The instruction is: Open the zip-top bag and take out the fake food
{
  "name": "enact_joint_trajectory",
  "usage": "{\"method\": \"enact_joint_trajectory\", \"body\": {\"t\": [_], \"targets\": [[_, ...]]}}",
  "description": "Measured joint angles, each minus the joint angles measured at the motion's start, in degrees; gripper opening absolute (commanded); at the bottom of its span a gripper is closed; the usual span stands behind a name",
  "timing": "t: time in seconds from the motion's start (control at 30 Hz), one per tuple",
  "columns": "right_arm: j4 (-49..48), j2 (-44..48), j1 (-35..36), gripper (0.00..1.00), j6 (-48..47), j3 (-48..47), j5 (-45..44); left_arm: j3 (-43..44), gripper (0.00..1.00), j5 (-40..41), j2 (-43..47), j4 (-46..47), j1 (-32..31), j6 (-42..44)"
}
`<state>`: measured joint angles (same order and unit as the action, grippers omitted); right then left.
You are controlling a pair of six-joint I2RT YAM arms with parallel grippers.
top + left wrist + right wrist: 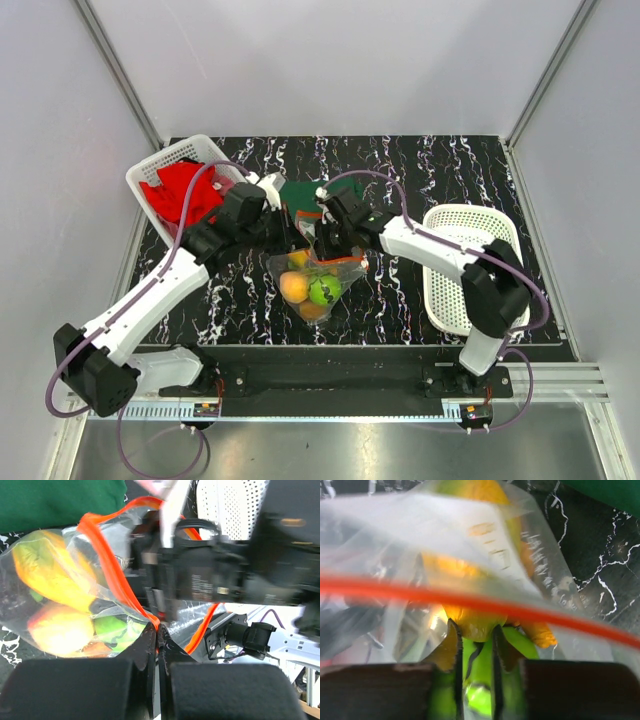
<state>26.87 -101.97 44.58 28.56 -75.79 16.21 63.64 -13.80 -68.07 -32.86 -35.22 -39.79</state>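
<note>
zip-top bag [342, 268]: clear, crinkled, orange-red strip parted, mid-worktop [430, 170].
fake food [308, 290]: yellow, peach-orange, green pieces inside bag.

The top external view is fixed above and behind my 2 arm bases [175, 368]. It faces down and forward and takes in the whole table [420, 170] from a distance. The left wrist view rides just behind my left gripper [157, 630] and looks along its fingers at very close range. The right wrist view sits behind my right gripper [474, 630], closer still and partly out of focus. All 3 views share the zip-top bag [318, 285]. Both wrist views also catch the green cloth [60, 502].
</note>
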Motion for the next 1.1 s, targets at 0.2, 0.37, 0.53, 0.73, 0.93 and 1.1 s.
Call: {"method": "enact_joint_trajectory", "body": {"t": [0.2, 0.37, 0.53, 0.73, 0.93, 1.1], "targets": [[1.66, 6.64, 0.02, 0.0, -0.26, 0.55, 0.07, -0.52, 0.0, -0.11, 1.99, -0.17, 0.33, 1.25], [4.63, 11.85, 0.04, 0.0, -0.42, 1.57, 0.37, -1.05, 0.0, -0.13, 3.69, -0.57, 0.7, 2.8], [8.46, 16.52, 0.04, 0.06, -0.35, 3.32, 0.33, -1.05, 0.0, -0.52, 4.2, -0.87, 0.79, 4.7], [6.73, 13.73, 0.07, 0.24, -0.04, 2.01, 1.51, -2.01, 0.0, -2.6, 4.37, 0.02, 0.81, 4.31], [2.36, 7.08, 0.07, 0.46, 0.0, 1.6, 2.64, -3.3, 0.0, -4.7, 4.24, 1.77, 0.85, 2.49], [1.46, 5.6, 0.07, 0.73, -0.31, 2.25, 3.23, -3.28, 0.0, -5.86, 3.3, 3.08, 0.85, 2.23]]}}
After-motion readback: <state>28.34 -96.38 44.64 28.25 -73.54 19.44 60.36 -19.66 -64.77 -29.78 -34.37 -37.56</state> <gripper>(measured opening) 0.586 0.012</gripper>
